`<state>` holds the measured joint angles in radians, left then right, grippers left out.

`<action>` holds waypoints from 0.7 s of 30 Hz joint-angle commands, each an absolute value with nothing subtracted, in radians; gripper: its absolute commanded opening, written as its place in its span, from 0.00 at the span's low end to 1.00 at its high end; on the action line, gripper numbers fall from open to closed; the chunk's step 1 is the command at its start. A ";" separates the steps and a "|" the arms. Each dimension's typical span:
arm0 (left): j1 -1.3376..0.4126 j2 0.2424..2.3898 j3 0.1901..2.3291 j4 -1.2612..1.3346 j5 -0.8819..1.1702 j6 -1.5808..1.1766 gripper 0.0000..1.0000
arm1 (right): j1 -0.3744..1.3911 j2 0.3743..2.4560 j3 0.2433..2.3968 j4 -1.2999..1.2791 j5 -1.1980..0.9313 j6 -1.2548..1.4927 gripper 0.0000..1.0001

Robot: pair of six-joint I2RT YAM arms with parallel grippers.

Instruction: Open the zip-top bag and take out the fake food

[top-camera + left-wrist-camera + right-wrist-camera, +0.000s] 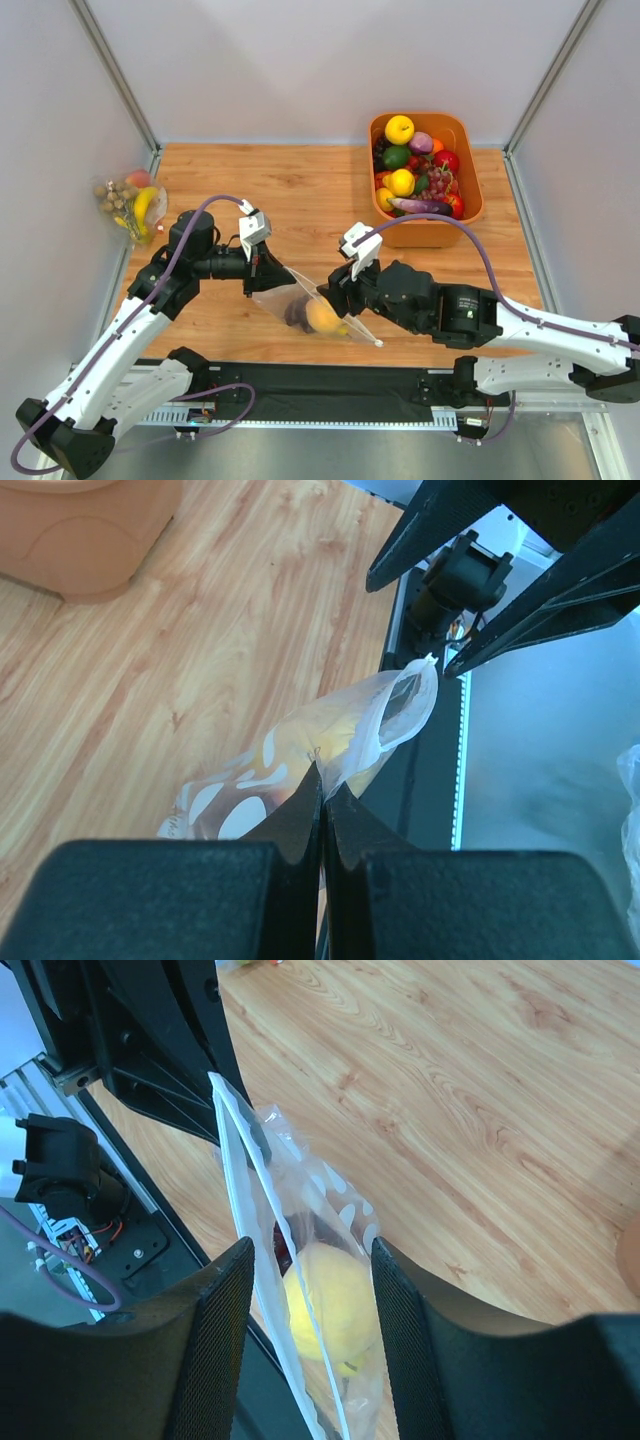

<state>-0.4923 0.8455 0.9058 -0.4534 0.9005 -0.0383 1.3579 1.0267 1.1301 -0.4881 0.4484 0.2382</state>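
Left arm [150, 300] bent, left gripper [322, 790] pinched tight, right arm [470, 315] stretched leftward, right gripper [308, 1260] jaws apart (the two nearly meeting)

Overhead, a warm wooden tabletop [300, 190] fills the middle of the frame, its grain running left to right, evenly lit with only soft shadows. Pale grey wall panels [320, 60] close it in at the top and both sides. Slim metal posts [118, 75] slant through the upper corners. Along the bottom edge, a black base plate [330, 385] sits above a silver rail [330, 425].
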 commanded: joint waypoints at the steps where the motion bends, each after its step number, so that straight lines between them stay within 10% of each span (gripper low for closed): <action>1: -0.500 0.845 0.920 -0.422 0.934 -0.006 0.00 | 1.355 1.032 1.118 -0.454 0.476 0.230 0.51; 21: -0.512 0.847 0.920 -0.426 0.939 -0.002 0.00 | 1.328 1.126 1.080 -0.422 0.410 0.244 0.46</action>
<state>-0.5049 0.8486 0.9058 -0.4538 0.9024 -0.0349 1.3350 1.1114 1.0950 -0.4805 0.4316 0.2386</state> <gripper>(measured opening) 0.003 0.462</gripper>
